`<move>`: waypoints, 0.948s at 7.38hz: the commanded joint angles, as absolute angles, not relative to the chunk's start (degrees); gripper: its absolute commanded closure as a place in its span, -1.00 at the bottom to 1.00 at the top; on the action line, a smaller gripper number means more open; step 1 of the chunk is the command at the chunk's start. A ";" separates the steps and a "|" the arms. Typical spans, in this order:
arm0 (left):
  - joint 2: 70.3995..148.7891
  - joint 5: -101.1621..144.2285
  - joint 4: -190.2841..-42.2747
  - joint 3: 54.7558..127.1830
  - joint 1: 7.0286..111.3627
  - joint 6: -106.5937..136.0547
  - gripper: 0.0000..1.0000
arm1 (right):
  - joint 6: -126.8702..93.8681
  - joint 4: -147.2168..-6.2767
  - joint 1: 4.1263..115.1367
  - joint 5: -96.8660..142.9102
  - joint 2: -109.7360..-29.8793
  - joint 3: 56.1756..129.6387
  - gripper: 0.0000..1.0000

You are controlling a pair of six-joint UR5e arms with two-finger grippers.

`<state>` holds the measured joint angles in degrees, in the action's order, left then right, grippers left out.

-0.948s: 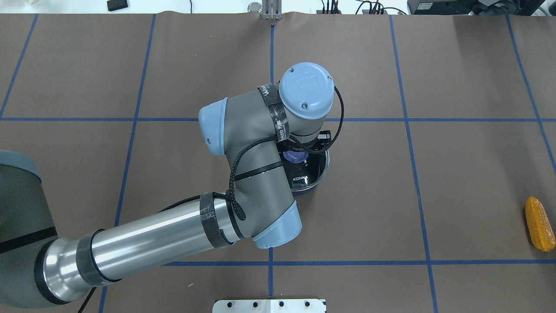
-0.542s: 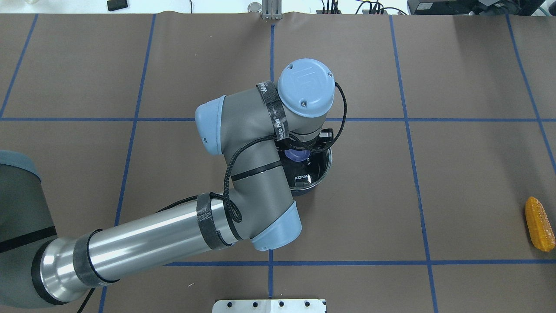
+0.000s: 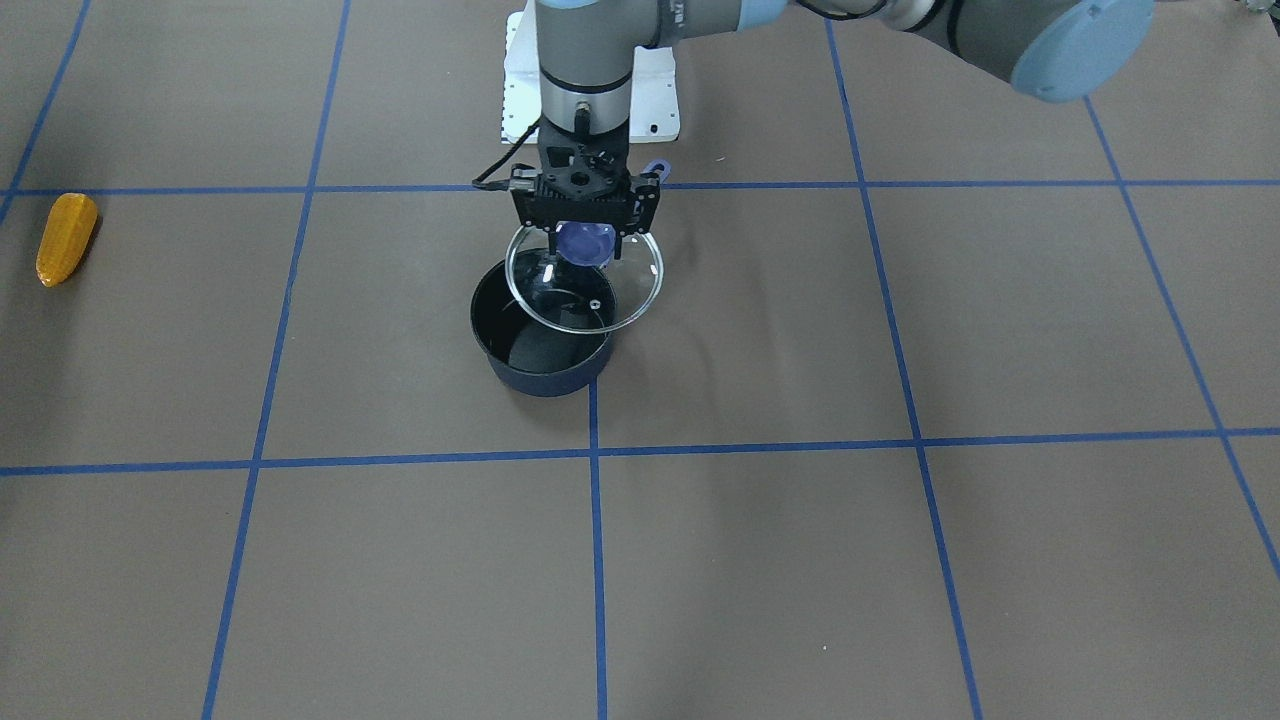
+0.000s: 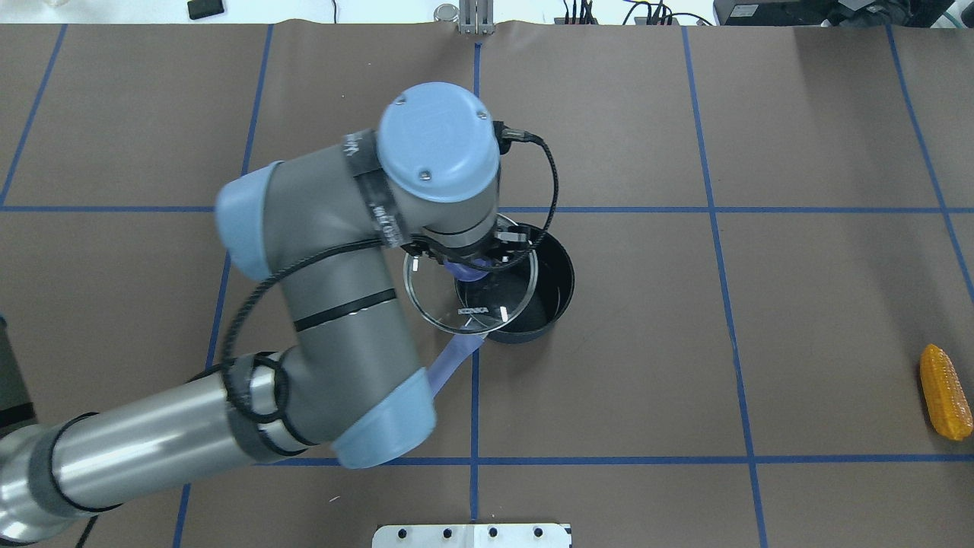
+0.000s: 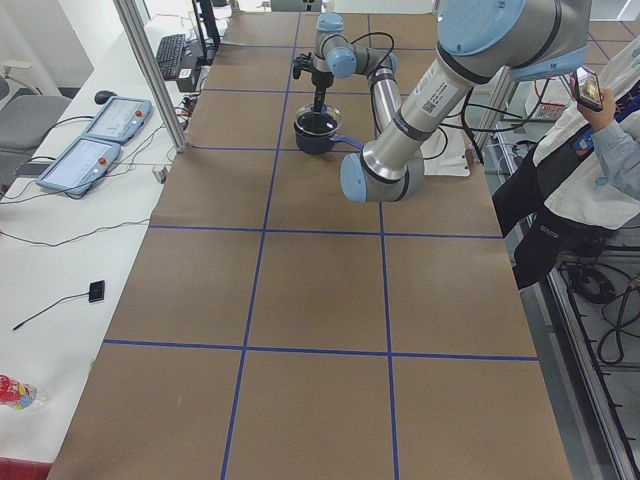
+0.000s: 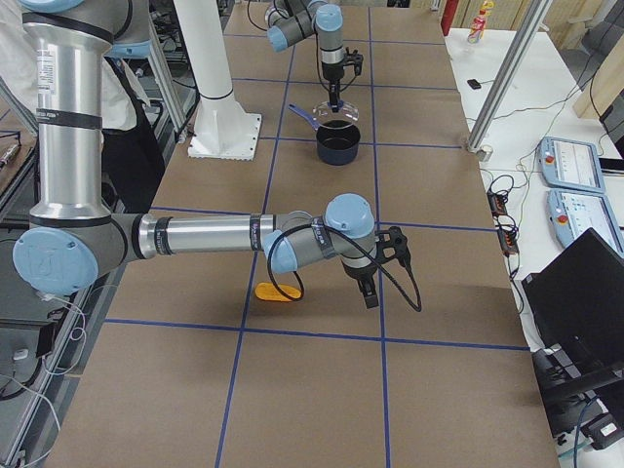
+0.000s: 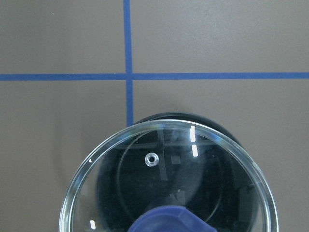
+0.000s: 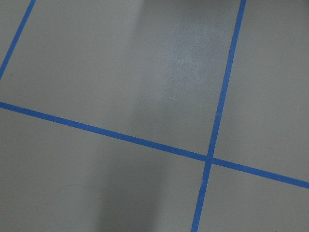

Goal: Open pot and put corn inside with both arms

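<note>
**Overhead exterior and other views: pot uncovered, corn on the table**

Hidden or unclear:
- Left gripper (image 3: 585, 238): covered by the left arm (image 4: 342, 304) from overhead. The front-facing view shows its fingers clamped on the blue knob (image 3: 586, 244) of a glass lid (image 3: 605, 300).
- Right gripper (image 6: 369, 291): seen only in the exterior right view, small and dark. Whether it is parted or closed cannot be told.
- Handle (image 4: 454, 364): mostly under the left arm; a short lavender stretch shows.

Task items:
- Pot (image 3: 545, 380): dark navy wall, black inside, upright near the middle of the table (image 3: 900, 550). The lid is held above it, offset toward the robot's left.
- Corn (image 4: 945, 402): yellow-orange, bumpy, tapered. It lies flat at the robot's far right, well apart from the pot and partly behind the right arm (image 6: 205, 234) in the right-side view.
</note>
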<state>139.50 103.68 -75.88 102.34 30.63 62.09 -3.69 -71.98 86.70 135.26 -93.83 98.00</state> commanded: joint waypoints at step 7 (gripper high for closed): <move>95.30 114.87 -91.62 121.48 44.99 28.74 0.55 | -3.69 -71.98 86.22 135.44 -93.78 98.17 -1.00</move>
